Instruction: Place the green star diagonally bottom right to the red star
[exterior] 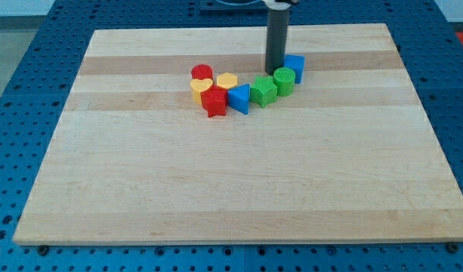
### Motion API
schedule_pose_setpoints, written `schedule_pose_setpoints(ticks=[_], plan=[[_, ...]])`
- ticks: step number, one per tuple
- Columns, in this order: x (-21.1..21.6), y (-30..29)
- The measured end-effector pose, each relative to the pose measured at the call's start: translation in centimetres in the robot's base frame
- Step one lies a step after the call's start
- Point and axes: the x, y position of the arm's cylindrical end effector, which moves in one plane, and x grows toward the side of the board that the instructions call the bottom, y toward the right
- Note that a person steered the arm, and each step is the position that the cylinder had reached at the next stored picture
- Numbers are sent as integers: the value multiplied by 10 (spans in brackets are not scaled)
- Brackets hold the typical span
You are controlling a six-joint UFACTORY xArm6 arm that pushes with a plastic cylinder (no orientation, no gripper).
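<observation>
The green star (263, 91) lies on the wooden board (239, 166) near the top middle. The red star (214, 101) lies to its left, with a blue triangle (239, 98) between them. My tip (275, 72) is just behind the green star and touches or nearly touches the top left of a green cylinder (285, 80). The rod comes down from the view's top.
A blue cube (294, 67) sits right of the rod, behind the green cylinder. A red cylinder (202, 73), a yellow heart (202, 88) and a yellow hexagon (226, 81) cluster above the red star. All blocks form one touching arc.
</observation>
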Motion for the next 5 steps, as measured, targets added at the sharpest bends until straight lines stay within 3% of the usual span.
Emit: schedule_pose_setpoints(ticks=[3,5], plan=[[-1,17],[2,-39]])
